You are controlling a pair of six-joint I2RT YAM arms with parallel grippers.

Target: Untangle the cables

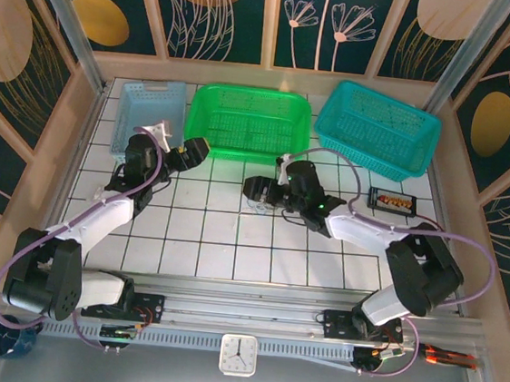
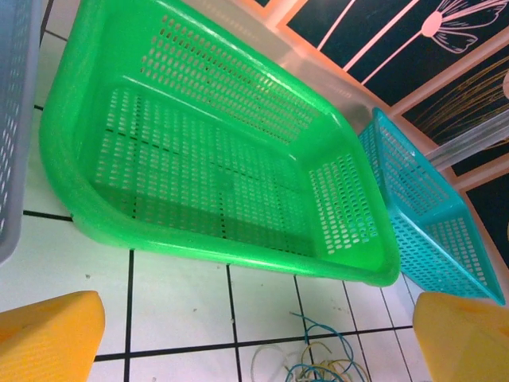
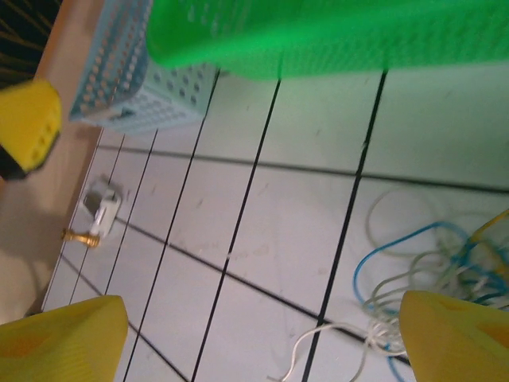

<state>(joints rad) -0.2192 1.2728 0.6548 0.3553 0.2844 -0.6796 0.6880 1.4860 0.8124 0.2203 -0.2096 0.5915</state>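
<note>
The right robot arm is hovering over a small cable tangle in front of the green basket [image 1: 247, 122].
The left gripper [image 2: 254, 341] and right gripper [image 3: 254, 342] are both gaping wide, holding nothing. The cables [image 3: 413, 270] are lying just in front of the basket, beside one right-gripper finger. Closing there is likely risking several strands pinched together, dragging the whole knot tighter.

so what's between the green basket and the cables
Just bare white tiled tabletop between the green perforated basket and thin looped cables, in the left wrist view.
</note>
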